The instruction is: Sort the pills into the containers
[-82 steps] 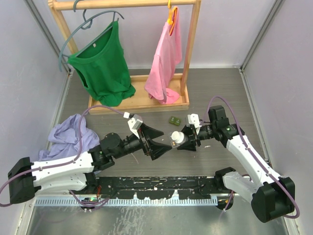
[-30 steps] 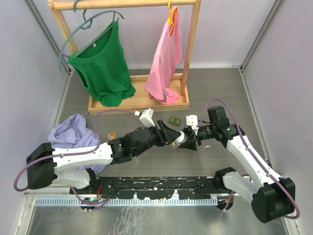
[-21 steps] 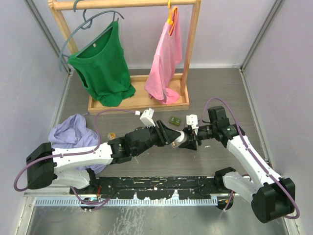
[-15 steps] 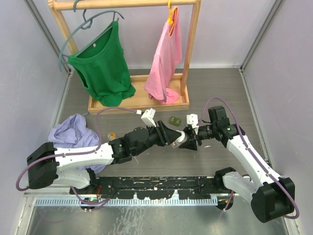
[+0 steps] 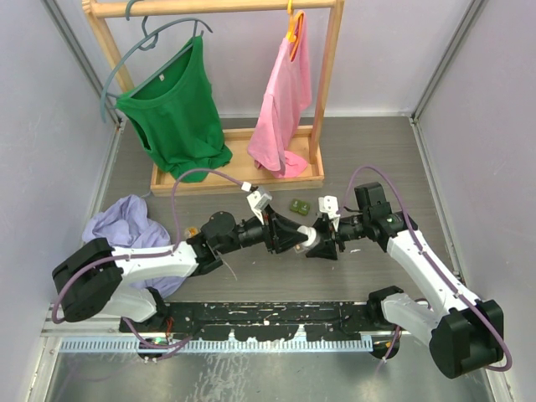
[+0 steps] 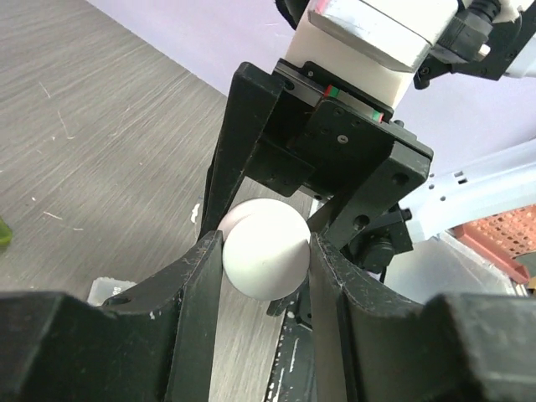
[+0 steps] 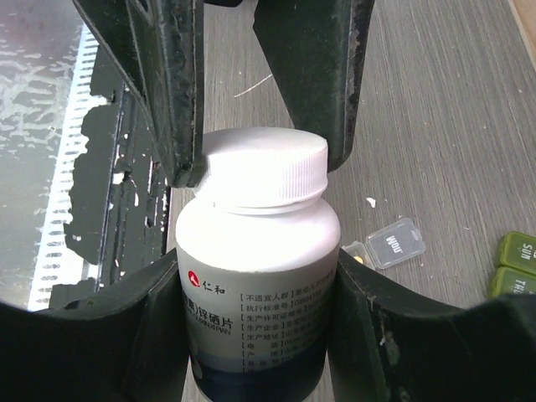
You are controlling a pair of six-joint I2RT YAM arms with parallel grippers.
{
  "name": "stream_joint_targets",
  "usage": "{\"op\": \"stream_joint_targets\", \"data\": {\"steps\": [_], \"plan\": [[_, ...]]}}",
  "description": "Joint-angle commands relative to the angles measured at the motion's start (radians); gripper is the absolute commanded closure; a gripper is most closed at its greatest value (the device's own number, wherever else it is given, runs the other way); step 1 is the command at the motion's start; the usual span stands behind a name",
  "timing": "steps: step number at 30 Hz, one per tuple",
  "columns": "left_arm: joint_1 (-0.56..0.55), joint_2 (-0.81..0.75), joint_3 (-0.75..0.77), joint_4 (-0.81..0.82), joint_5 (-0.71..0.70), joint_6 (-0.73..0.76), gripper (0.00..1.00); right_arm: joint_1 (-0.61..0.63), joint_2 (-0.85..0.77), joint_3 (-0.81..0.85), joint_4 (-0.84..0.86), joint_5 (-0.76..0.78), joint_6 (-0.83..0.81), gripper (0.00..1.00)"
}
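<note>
A white pill bottle with a printed label is held by its body in my right gripper. My left gripper is shut on the bottle's white cap; both grippers meet mid-table, left gripper facing right gripper, with the bottle between them. Under them on the table lies the clear container, lid open, with a small yellow pill in one compartment. The dark green container lies beside it and shows as the green container from above.
A wooden clothes rack with a green shirt and a pink shirt stands at the back. A lilac cloth lies at the left, a small orange thing beside it. A black rail runs along the near edge.
My left gripper's jaws have closed in onto the bottle cap, and the left arm has folded and turned at the wrist. The right arm and bottle have stayed put.
</note>
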Motion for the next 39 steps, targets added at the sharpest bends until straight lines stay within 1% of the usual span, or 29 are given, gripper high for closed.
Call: {"op": "stream_joint_targets", "data": {"steps": [1, 3, 5, 6, 8, 11, 12, 17, 20, 23, 27, 30, 35, 39], "plan": [[-0.025, -0.014, 0.000, -0.039, 0.077, 0.132, 0.70, 0.008, -0.004, 0.027, 0.086, -0.084, 0.020, 0.85], [-0.025, -0.041, -0.023, -0.021, 0.015, 0.127, 0.63, 0.010, -0.006, 0.027, 0.087, -0.082, 0.021, 0.85], [-0.025, -0.072, -0.036, -0.031, -0.051, 0.105, 0.46, 0.010, -0.008, 0.027, 0.086, -0.079, 0.019, 0.85], [-0.026, -0.094, -0.039, -0.043, -0.073, 0.097, 0.41, 0.010, -0.008, 0.027, 0.087, -0.077, 0.018, 0.85], [-0.026, -0.149, -0.044, -0.097, -0.129, 0.080, 0.23, 0.010, -0.010, 0.027, 0.087, -0.073, 0.015, 0.85], [-0.026, -0.226, -0.068, -0.134, -0.190, 0.063, 0.00, 0.011, -0.012, 0.027, 0.085, -0.064, 0.012, 0.85], [-0.026, -0.262, -0.079, -0.141, -0.199, 0.059, 0.02, 0.011, -0.013, 0.027, 0.083, -0.063, 0.012, 0.85], [-0.025, -0.399, -0.126, -0.209, -0.226, 0.024, 0.02, 0.012, -0.014, 0.028, 0.078, -0.056, 0.001, 0.85], [-0.025, -0.464, -0.150, -0.233, -0.242, -0.038, 0.02, 0.013, -0.017, 0.030, 0.072, -0.046, -0.008, 0.85], [-0.026, -0.499, -0.177, -0.213, -0.266, -0.123, 0.02, 0.012, -0.019, 0.030, 0.071, -0.034, -0.013, 0.84], [-0.025, -0.506, -0.202, -0.154, -0.301, -0.236, 0.02, 0.011, -0.022, 0.031, 0.069, -0.023, -0.019, 0.84], [-0.025, -0.482, -0.194, -0.156, -0.329, -0.300, 0.02, 0.013, -0.024, 0.030, 0.067, -0.018, -0.025, 0.84], [-0.027, -0.435, -0.119, -0.259, -0.335, -0.316, 0.02, 0.012, -0.027, 0.030, 0.065, -0.009, -0.030, 0.84], [-0.034, -0.376, -0.072, -0.276, -0.333, -0.337, 0.02, 0.013, -0.025, 0.030, 0.064, -0.006, -0.032, 0.84]]}}
